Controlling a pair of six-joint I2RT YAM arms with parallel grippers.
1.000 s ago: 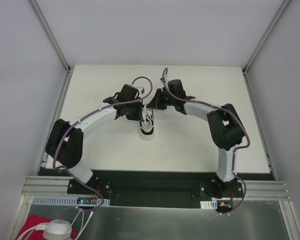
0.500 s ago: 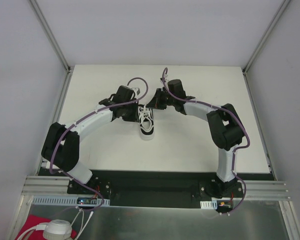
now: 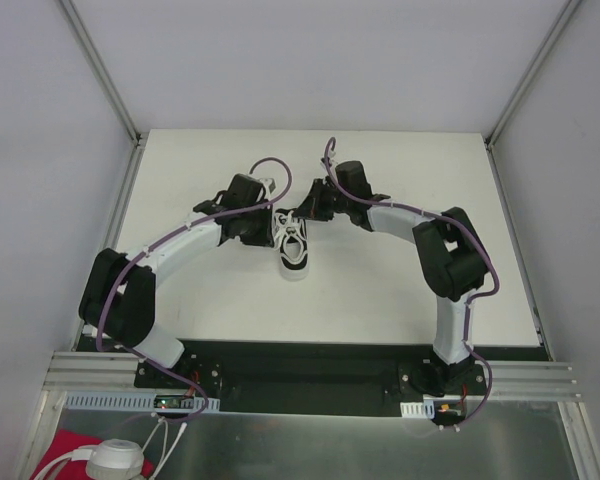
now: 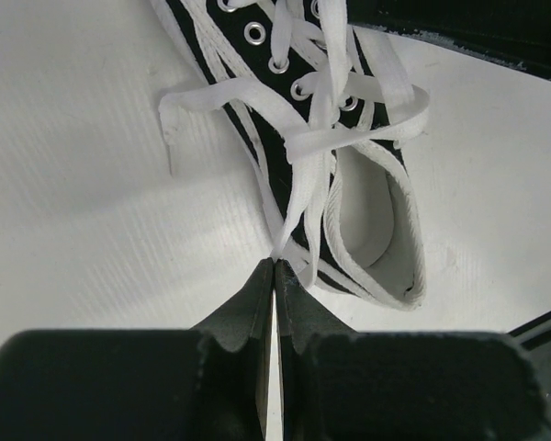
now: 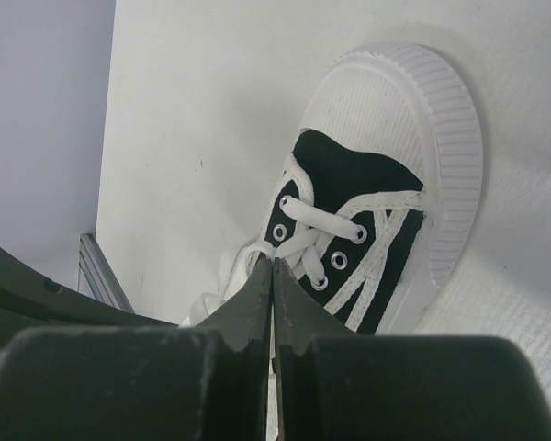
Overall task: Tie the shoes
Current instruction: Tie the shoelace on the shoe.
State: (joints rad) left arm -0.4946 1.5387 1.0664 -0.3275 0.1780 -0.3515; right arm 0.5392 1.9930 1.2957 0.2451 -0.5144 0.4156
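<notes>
The left pincer (image 3: 264, 222) had drawn away toward the left of the overhead frame over the last second, and its arm's elbow swung out toward the lower left. It was clamped tight on a strand of the laces (image 4: 320, 138), which ran straight from the crossing over the tongue down into its closed tips in the left wrist view. That looked like a tightening pull, with the crossing being cinched rather than a bow being formed, so the tie was probably only partway done.

In the centre, the shoe (image 3: 294, 248) had barely shifted. It sat on the table (image 3: 400, 290) just left of the middle of the overhead frame, toe toward the bottom edge, between the two pincers.

To the right, the right pincer (image 3: 310, 208) had held its place at the heel end. It was closed, and bunched lace reached its tips in the right wrist view, so it apparently pinched the other strand as an anchor.

The count was one black sneaker with a white sole, one set of white laces, two arms and two pincers, both closed.
</notes>
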